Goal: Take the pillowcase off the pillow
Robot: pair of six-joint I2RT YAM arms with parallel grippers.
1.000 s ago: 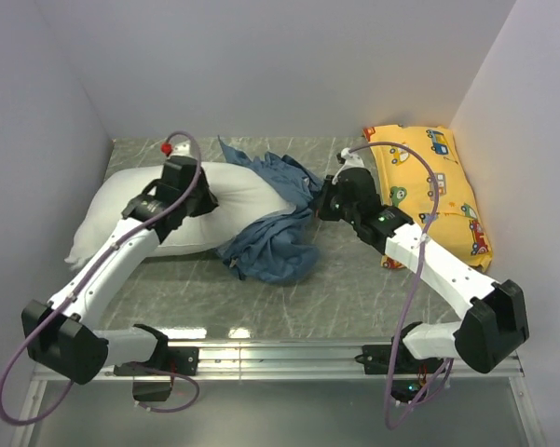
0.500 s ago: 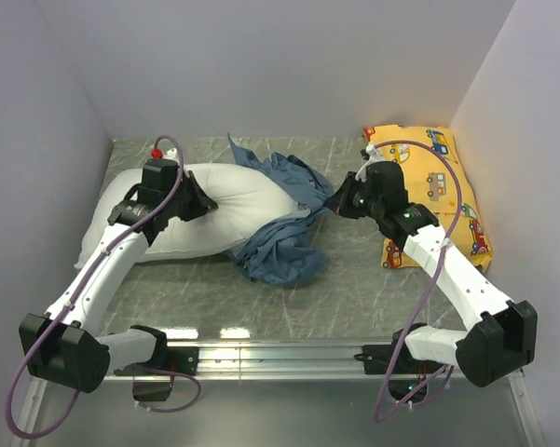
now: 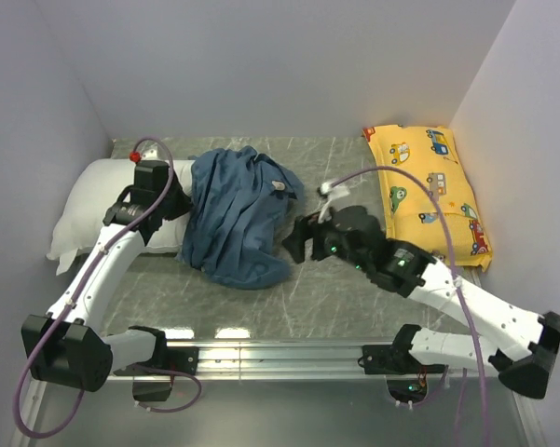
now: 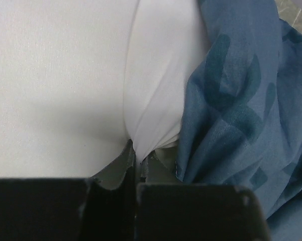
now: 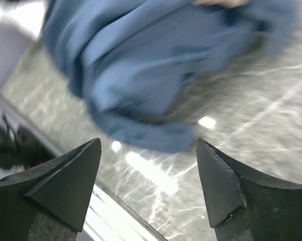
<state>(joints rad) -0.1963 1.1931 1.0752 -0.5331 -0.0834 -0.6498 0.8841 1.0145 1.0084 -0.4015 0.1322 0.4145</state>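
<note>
The dusty-blue printed pillowcase [image 3: 235, 219], just released by the now-open right gripper [image 5: 148, 143], is heaped against the plump white pillow [image 3: 84, 209], which is pinched by the left gripper [image 4: 136, 165]; removal seems nearly done.

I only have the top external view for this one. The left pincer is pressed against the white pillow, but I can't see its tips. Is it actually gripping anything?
Observer: Yes. The left wrist view shows the left pincer shut on a pinched fold of the pillow. The pillowcase lies right beside that fold, outside the grip.
Reviewer: And the right one, does it hold any cloth?
Observer: No. In the right wrist view the right pincer is open wide with nothing in it. The pillowcase is heaped on the table beyond its tips.
</note>
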